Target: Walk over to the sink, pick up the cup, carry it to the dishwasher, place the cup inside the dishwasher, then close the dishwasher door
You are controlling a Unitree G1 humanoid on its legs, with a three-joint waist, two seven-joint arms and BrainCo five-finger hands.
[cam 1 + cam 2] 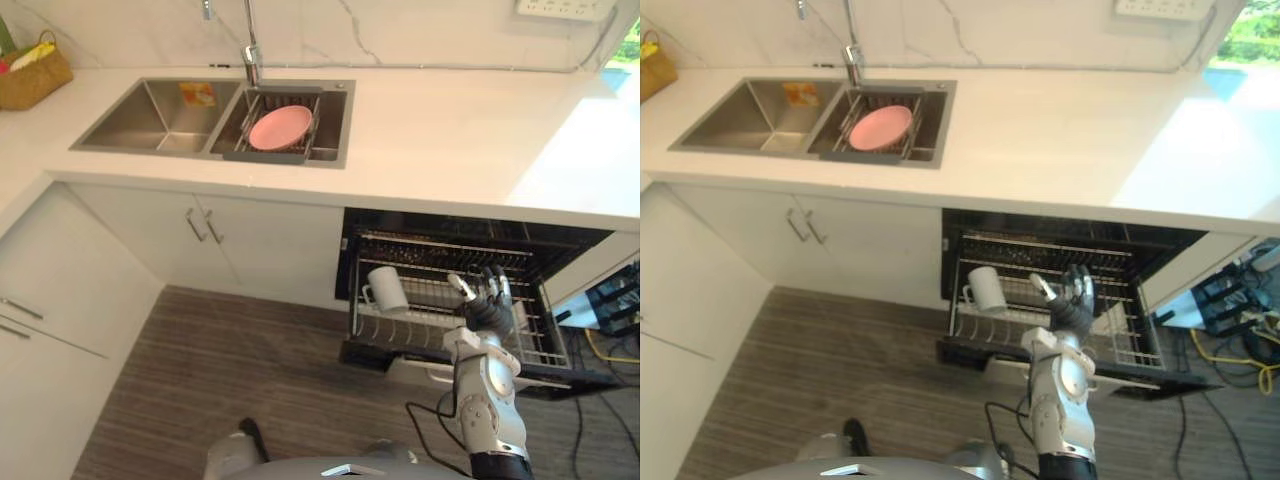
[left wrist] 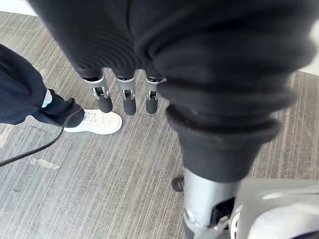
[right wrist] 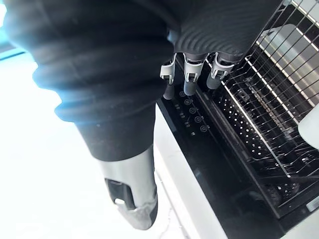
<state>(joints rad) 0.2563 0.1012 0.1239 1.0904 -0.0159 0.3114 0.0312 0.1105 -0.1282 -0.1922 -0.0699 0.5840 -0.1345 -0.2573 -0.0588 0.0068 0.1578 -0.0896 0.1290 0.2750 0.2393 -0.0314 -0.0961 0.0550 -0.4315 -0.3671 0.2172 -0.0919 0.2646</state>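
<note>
White kitchen counter (image 1: 450, 130) runs along the wall. At its far left corner sits a woven basket (image 1: 32, 78). Next comes a steel sink (image 1: 150, 115) with two bowls. A pink plate (image 1: 280, 127) lies in a wire holder in the right bowl, under the tap (image 1: 251, 55).

Below the right part of the counter, the dishwasher (image 1: 450, 228) is open and its wire rack (image 1: 430, 300) is pulled out. The white cup (image 1: 387, 289) is in the rack, near the rack's left edge. Its handle shows on its left side.

The right hand (image 1: 487, 308) is over the middle of the rack, to the right of the cup and not touching it. Its fingers are straight and a bit spread, and it holds nothing. The left hand (image 2: 129, 97) hangs over the wood floor (image 2: 99, 174) with straight fingers, also holding nothing. A person's white shoe (image 2: 94, 122) is on the floor near it.

The cup looks like hard china. I think it is light, stiff and smooth, so it could slip, and it could chip or break if it bangs the wires. The best places to hold it would be round its middle or by the handle. It looks to be in place, so closing the door seems to be what is left.
</note>
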